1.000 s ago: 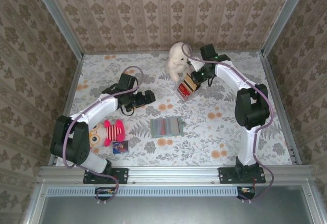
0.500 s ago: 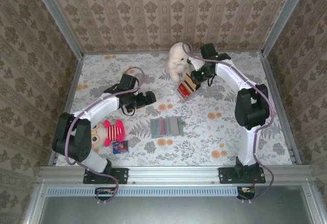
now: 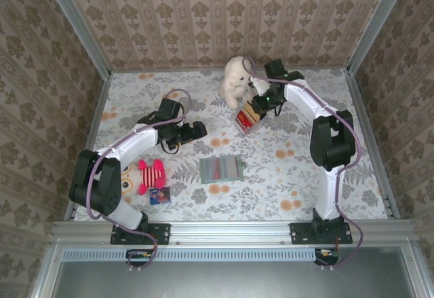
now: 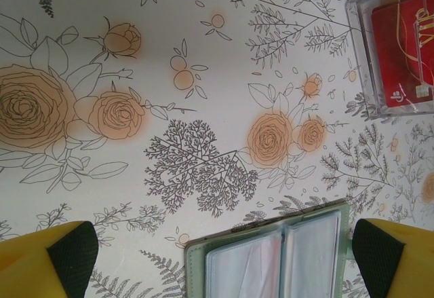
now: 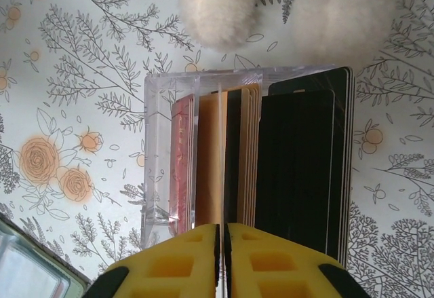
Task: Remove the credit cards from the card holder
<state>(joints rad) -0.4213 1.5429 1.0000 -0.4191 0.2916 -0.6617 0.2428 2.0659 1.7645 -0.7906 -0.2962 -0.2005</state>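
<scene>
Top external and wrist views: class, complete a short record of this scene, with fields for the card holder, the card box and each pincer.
card holder: open flat mid-table, red showing inside
clear box: beside white plush toy; red, tan and black cards upright inside
left pincer: open wide, empty, facing the holder
right pincer: nearly closed on a thin card standing edge-on in the box

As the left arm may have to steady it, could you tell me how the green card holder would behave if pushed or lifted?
The card holder lies open and flat on the tablecloth, so it would probably slide rather than tip. Being a thin folding piece, it may well flop shut if lifted by one edge. Its glossy pockets look slippery.
</scene>
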